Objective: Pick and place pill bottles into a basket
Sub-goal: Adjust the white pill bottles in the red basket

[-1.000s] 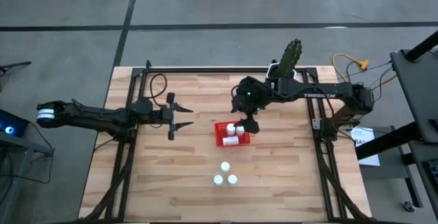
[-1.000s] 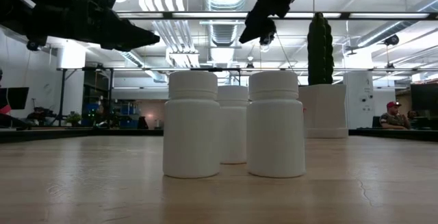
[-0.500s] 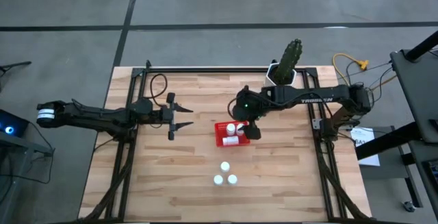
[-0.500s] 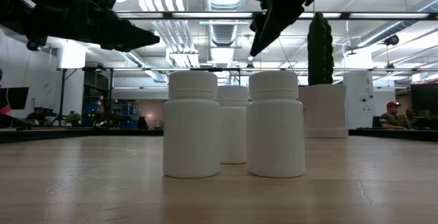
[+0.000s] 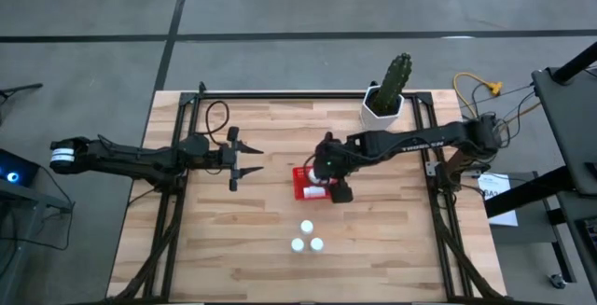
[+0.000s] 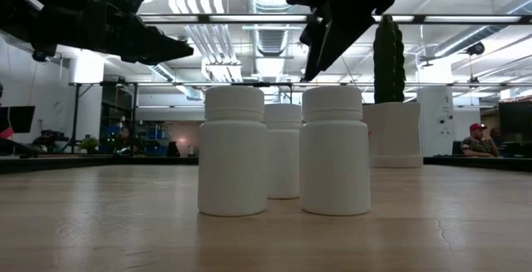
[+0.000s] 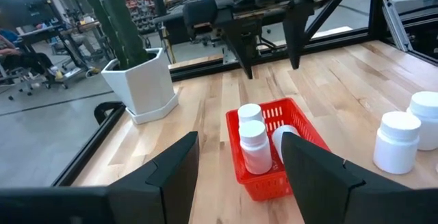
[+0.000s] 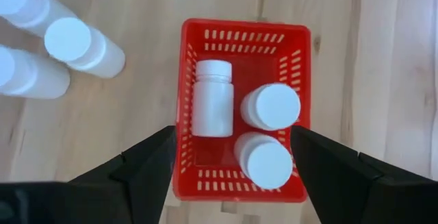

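A red basket (image 8: 243,35) stands mid-table and holds three white pill bottles: two upright (image 8: 270,106) and one lying on its side (image 8: 212,97). Three more pill bottles (image 5: 307,238) stand upright in a cluster on the table, nearer the front edge. My right gripper (image 8: 233,133) hangs open just above the basket (image 5: 302,182), pointing steeply down, with nothing between its fingers. My left gripper (image 5: 234,160) is open and empty. It hovers level to the left of the basket (image 7: 270,148) and points toward it.
A white pot with a green cactus (image 5: 384,100) stands at the far right of the table, behind the basket. Dark frame rails run along the table's left, right and far sides. Bare wood lies around the bottle cluster (image 6: 283,151).
My right gripper has moved toward the table's near edge and come down over the basket, tipping to point more steeply downward. The bottles and basket have stayed put.
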Robot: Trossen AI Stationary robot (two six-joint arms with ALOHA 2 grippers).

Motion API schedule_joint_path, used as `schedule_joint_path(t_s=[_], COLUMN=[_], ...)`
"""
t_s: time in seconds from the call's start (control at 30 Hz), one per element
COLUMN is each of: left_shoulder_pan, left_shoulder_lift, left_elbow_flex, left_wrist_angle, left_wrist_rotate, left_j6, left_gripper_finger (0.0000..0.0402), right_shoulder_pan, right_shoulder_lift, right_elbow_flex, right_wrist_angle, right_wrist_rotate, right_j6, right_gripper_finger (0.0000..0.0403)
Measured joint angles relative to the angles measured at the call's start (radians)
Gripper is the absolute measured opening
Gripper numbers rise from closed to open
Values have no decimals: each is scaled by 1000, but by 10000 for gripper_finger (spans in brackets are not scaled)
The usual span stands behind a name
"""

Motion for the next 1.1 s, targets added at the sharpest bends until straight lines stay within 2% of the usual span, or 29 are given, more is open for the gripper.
schedule_joint_path(t_s=[0.67, 1.1], left_shoulder_pan=[0, 0], left_shoulder_lift=[0, 0], left_elbow_flex=[0, 0], left_wrist_angle=[3, 2], left_wrist_rotate=[0, 0], left_j6=[0, 0], left_gripper_finger=[191, 191], right_shoulder_pan=[27, 36], right_shoulder_lift=[107, 128], right_elbow_flex=[9, 9], right_wrist_angle=[29, 71], right_wrist_rotate=[-1, -2], right_j6=[29, 17], right_gripper_finger=[267, 265])
